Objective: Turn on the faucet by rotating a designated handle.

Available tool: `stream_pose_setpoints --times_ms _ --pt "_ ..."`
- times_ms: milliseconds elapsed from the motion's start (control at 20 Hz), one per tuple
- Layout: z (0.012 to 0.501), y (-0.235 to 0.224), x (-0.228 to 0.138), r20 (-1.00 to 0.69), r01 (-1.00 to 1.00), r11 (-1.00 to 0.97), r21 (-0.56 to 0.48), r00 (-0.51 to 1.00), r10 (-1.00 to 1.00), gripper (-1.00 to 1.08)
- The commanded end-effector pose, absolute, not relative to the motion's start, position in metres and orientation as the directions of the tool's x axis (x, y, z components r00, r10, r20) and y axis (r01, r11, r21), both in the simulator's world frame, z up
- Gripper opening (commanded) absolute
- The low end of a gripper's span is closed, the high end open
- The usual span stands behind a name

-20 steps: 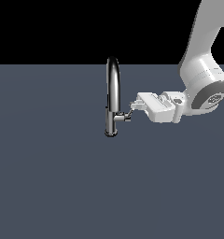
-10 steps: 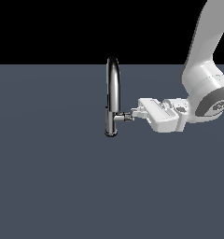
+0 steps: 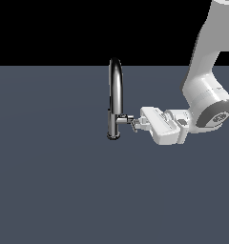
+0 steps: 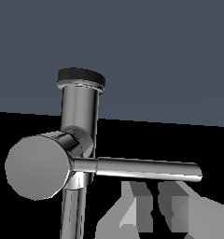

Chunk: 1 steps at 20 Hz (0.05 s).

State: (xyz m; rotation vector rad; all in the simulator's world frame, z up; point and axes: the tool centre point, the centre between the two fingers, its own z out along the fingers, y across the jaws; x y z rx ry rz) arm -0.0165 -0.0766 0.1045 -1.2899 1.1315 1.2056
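The chrome faucet stands upright on the grey floor, its arched spout on top. In the wrist view its column appears with the round end of the side stub in front. The handle is a thin lever blade running out from that stub. My gripper reaches in from the exterior view's right, level with the stub, with its tip at the lever. My gripper is shut with nothing between its fingers, which sit beside the blade. I cannot tell whether they touch it.
The white arm comes down from the exterior view's upper right. Flat grey floor surrounds the faucet, and a black background lies beyond it.
My gripper has come down beside the faucet, from above the stub to level with it. The lever's tip looks a little lower than before.
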Motion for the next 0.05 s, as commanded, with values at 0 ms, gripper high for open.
stream_pose_setpoints --times_ms 0 --pt "0.0654 -0.0707 -0.0321 -1.000 -0.998 -0.066 -0.012 0.012 0.001 -1.00"
